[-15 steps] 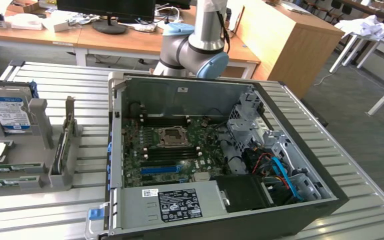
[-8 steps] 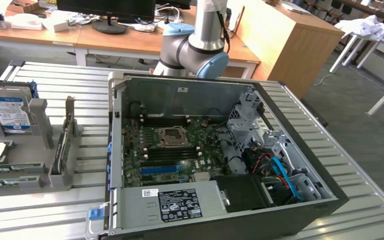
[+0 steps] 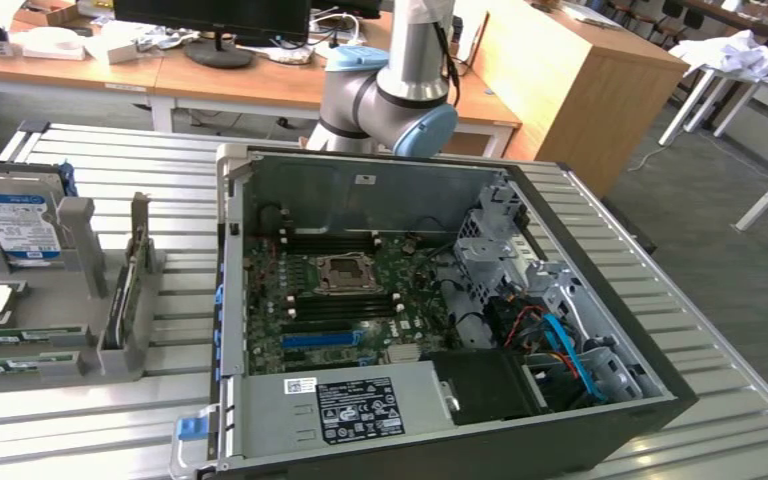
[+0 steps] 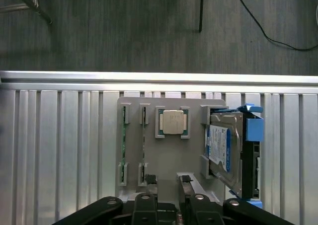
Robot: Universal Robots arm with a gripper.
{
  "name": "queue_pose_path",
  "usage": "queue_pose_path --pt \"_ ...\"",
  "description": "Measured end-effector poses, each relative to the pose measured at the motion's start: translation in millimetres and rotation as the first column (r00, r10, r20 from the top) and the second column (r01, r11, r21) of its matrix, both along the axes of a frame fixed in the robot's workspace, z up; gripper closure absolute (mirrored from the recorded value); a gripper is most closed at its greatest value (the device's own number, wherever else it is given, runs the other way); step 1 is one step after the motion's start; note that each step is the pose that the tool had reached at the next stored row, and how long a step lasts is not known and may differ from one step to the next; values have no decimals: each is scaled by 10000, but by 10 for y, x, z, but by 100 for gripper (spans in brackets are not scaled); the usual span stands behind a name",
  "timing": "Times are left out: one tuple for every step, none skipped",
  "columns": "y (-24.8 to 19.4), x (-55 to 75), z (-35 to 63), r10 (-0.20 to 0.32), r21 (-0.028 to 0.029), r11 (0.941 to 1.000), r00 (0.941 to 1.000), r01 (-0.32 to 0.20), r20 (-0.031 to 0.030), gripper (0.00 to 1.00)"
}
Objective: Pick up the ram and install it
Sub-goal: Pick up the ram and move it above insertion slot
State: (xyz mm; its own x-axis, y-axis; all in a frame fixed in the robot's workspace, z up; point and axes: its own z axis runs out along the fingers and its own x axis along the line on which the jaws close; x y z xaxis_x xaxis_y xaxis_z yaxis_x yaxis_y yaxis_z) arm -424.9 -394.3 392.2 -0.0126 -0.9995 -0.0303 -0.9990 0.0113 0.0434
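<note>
Two ram sticks stand on edge in the slots of a grey holder (image 4: 164,160). The outer one shows a thin green edge (image 4: 123,144), the other a darker edge (image 4: 144,145). In the exterior view they are green strips (image 3: 11,343) at the holder's near end, on the exterior view's left. My gripper (image 4: 168,181) hangs above the holder's edge, open, with nothing between its fingertips (image 4: 150,180). The open computer case (image 3: 237,300) holds the motherboard with its black slots (image 3: 344,305) beside the processor socket (image 3: 344,268).
The holder also carries a silver processor (image 4: 172,122) and a hard drive (image 4: 222,150) in a blue bracket. The arm's elbow (image 3: 398,100) stands behind the case. A blue slot strip (image 3: 320,340) and the power supply (image 3: 357,405) lie inside the case. Everything rests on a ribbed metal table (image 3: 704,330).
</note>
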Motion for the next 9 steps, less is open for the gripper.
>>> queue_pose_path --pt "0 0 0 0 0 10000 10000 0 0 64" --pt "0 0 0 0 0 10000 10000 0 0 64" --pt "0 0 0 0 0 10000 10000 0 0 64" --pt "0 0 0 0 0 10000 10000 0 1 64" --pt "-1 -1 -1 0 1 10000 10000 0 1 64" --pt "-5 -3 -1 -1 1 10000 10000 1 2 64" --pt "-12 -5 -1 -1 1 10000 10000 1 1 64" --pt "-19 -7 0 0 0 10000 10000 0 0 64" --pt "-26 -9 0 1 0 10000 10000 -1 0 64"
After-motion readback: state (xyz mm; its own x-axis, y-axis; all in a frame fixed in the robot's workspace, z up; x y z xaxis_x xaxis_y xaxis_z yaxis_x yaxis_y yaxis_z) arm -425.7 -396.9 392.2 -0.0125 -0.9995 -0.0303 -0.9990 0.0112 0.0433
